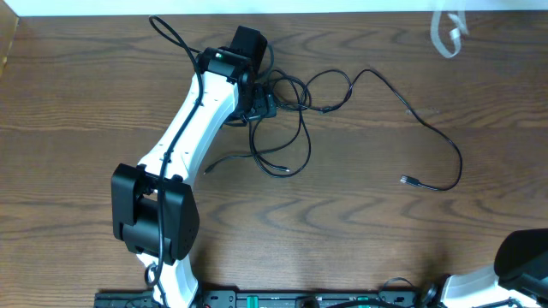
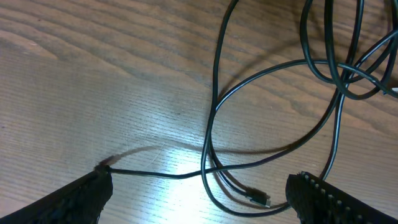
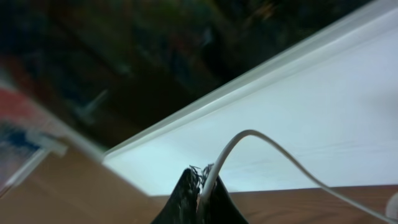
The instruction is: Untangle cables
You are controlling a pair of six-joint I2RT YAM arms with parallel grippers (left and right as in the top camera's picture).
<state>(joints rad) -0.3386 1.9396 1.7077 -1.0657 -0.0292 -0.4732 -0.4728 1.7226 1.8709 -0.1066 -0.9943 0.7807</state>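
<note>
**Covered, cropped, blurred**
Overhead, the left arm (image 1: 193,111) hides part of the black cables' (image 1: 291,84) knot, and the right arm (image 1: 522,257) is cut by the corner. The white cable (image 3: 249,134) vanishes between the right end effector's (image 3: 200,186) tips and runs off-frame; beyond is a white surface and dark blur.

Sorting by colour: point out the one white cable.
The white cable is the one pinched in the shut right gripper. The others are black cables, lying tangled on the table.
</note>
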